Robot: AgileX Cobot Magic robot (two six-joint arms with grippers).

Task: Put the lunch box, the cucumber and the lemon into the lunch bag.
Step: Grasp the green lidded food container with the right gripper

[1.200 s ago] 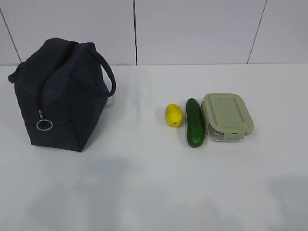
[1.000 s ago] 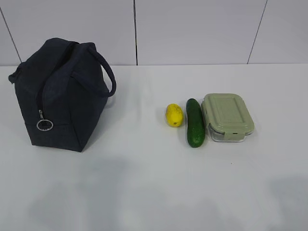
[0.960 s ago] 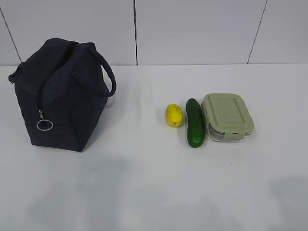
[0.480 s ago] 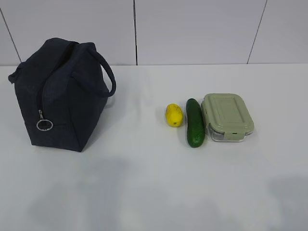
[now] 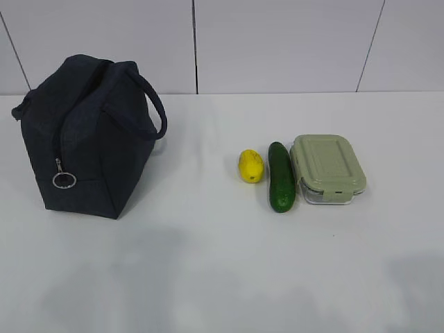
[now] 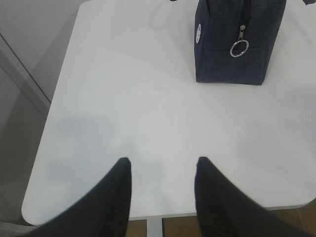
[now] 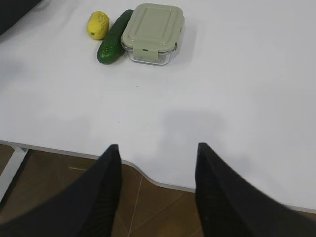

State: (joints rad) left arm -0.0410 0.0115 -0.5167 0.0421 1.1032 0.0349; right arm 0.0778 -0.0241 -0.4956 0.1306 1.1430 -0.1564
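- The left jaws (image 6: 160, 190) are held apart and empty, hovering over the near edge of the counter (image 6: 123, 113); the lunch bag (image 6: 232, 44) is seen well ahead of them and a little to the right.
- The right jaws (image 7: 155, 185) are likewise parted with nothing between them; the lunch box (image 7: 152, 32), the cucumber (image 7: 113, 43) and the lemon (image 7: 98, 24) are lined up far ahead, slightly left.
- The zipper looks closed, its ring pull (image 6: 238, 48) hanging down the bag's end; if it is not opened first, nothing can be put inside.
- The cucumber lies touching the lunch box, so either could be nudged when the other is gripped.
- The lemon may be rolled away by an off-centre pinch.
- The soft bag could be pushed over or collapsed during insertion.
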